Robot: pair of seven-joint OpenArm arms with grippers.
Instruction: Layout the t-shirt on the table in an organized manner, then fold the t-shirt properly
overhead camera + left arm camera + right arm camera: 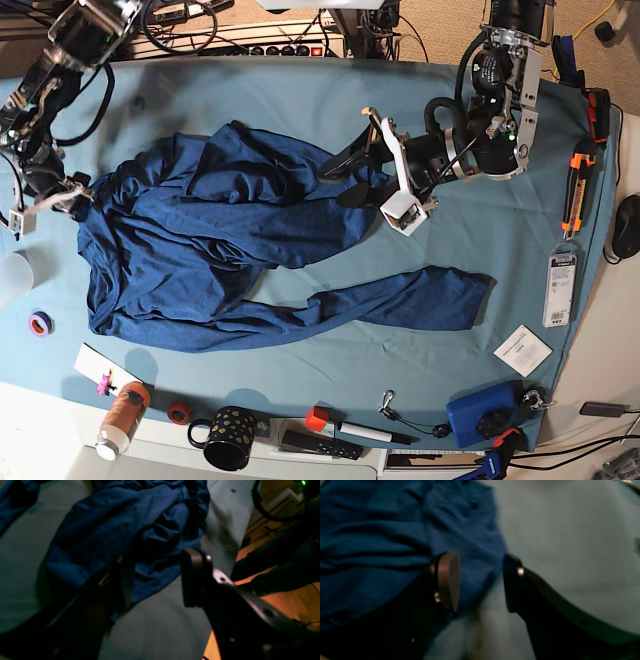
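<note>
Item: t-shirt [200, 255], crumpled across the surface [300, 100], one strip trailing toward the viewer's right. Right gripper [40, 195], released, at its left edge; left gripper [365, 165], released, at its upper-right bunch. Advice: pinch single layers only, draw apart evenly.

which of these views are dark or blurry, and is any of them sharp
Left wrist view: dim and soft, the large dark navy-blue fabric t-shirt murky, the left tool nearly black in the foreground. Right wrist view: also dark, blurred over the shirt folds and the right tool. Base view: bright, evenly lit and sharp across the light teal cloth-covered table.
</note>
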